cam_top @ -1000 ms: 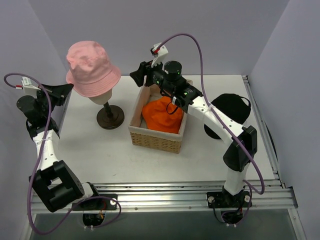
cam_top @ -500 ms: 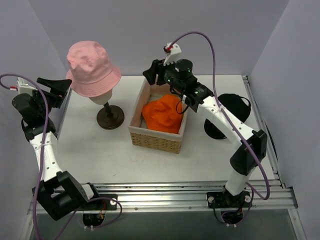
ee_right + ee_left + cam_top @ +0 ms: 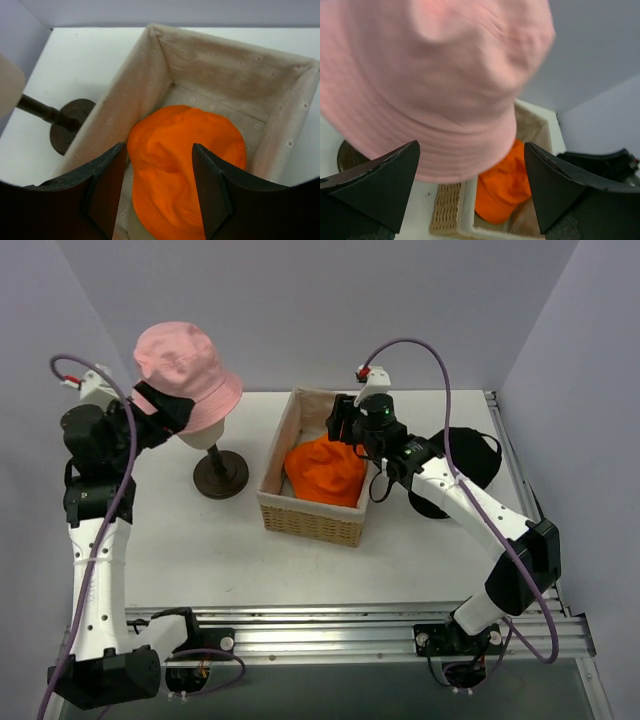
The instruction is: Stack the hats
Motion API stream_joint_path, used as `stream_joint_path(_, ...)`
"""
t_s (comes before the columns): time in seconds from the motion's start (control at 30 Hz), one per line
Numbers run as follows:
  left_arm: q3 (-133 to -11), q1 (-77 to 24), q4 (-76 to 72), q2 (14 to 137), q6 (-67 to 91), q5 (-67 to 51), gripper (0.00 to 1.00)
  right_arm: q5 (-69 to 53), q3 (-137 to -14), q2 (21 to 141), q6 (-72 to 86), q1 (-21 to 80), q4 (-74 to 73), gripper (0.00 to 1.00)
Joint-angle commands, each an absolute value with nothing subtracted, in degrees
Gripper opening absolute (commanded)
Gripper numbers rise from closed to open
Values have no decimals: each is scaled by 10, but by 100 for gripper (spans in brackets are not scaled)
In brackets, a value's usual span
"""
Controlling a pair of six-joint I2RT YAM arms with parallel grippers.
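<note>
One pink hat (image 3: 190, 370), one orange hat (image 3: 325, 468), one black cap (image 3: 470, 452); left gripper (image 3: 471, 146) and right gripper (image 3: 159, 147) jaws released.

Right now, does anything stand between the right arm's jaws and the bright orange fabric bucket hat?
Nothing visible does. The bright orange fabric bucket hat lies uncovered in the cloth-lined woven basket, and the right jaws hang open above it.

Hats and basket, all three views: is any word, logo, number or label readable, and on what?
No readable text in any view.
The pink bucket hat, orange hat and lined basket show plain surfaces.
The black cap shows no lettering from above.
</note>
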State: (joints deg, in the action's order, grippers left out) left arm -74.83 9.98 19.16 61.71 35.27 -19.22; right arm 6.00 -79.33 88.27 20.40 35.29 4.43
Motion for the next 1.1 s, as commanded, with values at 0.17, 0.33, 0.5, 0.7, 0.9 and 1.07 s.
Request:
stream_joint_path(0.17,-730,-94,238,546,252,-133,94,135,-739,844,181,395,17,52)
stream_joint_path(0.33,-691,-148,233,505,250,-124,94,122,-712,838,158,396,23,52)
stream_joint_path(0.5,-668,-155,243,473,240,-171,94,135,-710,856,142,395,24,52)
stream_joint_path(0.7,-657,-154,258,473,220,-191,94,133,-721,890,113,396,15,53)
stream_joint_path(0.9,-603,-155,191,458,280,-252,94,129,-750,926,98,394,0,53)
stream_joint_path(1.07,-577,-155,138,475,317,-290,95,133,-776,959,77,392,-38,52)
